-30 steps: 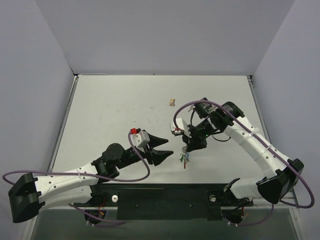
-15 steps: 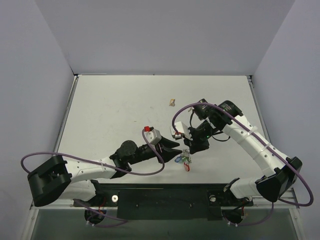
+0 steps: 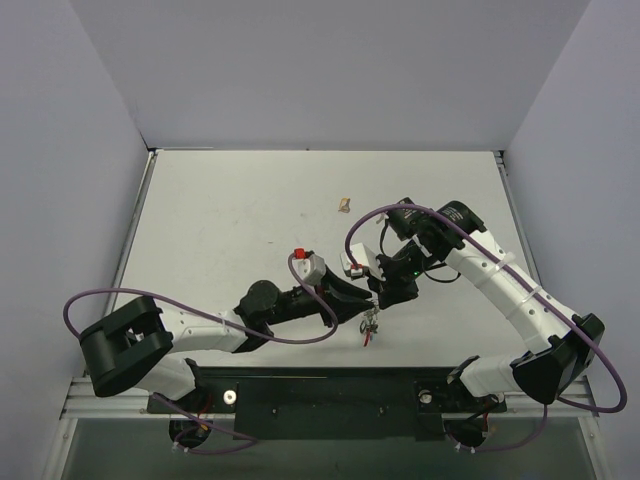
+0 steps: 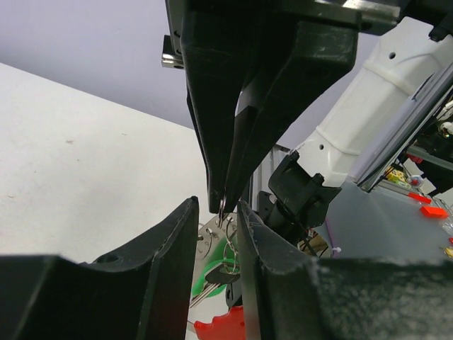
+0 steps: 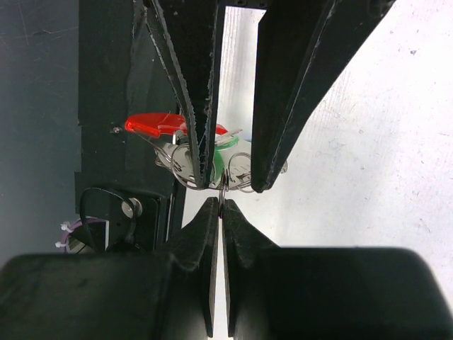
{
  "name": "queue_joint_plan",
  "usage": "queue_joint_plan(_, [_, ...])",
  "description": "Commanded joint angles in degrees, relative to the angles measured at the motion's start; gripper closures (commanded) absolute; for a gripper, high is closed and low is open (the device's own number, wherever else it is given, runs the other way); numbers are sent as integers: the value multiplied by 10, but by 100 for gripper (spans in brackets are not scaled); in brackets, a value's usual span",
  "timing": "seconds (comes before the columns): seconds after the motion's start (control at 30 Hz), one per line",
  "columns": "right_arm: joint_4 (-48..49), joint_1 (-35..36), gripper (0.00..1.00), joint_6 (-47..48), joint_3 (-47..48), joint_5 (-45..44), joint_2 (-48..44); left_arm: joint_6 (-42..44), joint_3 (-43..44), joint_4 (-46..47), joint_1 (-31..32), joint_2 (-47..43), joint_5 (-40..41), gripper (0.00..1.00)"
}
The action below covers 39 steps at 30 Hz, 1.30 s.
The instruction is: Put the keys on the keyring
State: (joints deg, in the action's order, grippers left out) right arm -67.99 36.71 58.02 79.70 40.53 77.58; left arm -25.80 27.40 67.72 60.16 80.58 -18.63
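Now right hand (image 5: 220, 204) pinches the keyring (image 5: 224, 193) (keys (image 5: 181, 160) dangling); left hand (image 4: 216, 205) straddles it, jaws apart.

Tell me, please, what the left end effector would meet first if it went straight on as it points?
Probably the wire ring pinched in the right end effector's tips, the keys dangling from it; depth is unclear.

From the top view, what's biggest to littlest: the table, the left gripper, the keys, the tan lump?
1. table
2. left gripper
3. keys
4. tan lump
The last two look nearly alike, so that pair is unsure.
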Motion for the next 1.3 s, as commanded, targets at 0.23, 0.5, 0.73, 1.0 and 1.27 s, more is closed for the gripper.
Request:
queue_joint_plan(0.23, [-29, -4, 100, 7, 6, 29, -1, 0, 43, 12, -3, 5, -22, 69])
queue_joint_plan(0.5, [-29, -8, 100, 6, 6, 32, -2, 7, 46, -7, -3, 8, -32, 69])
queue_joint_plan(0.73, [-29, -9, 100, 6, 6, 34, -2, 15, 53, -34, -3, 7, -33, 71])
queue_joint_plan(1.0, [-29, -9, 100, 6, 6, 36, -2, 33, 66, -64, -3, 6, -48, 100])
queue_joint_plan(1.27, [-21, -56, 53, -1, -2, 104, -37, 58, 12, -17, 0, -55, 19, 100])
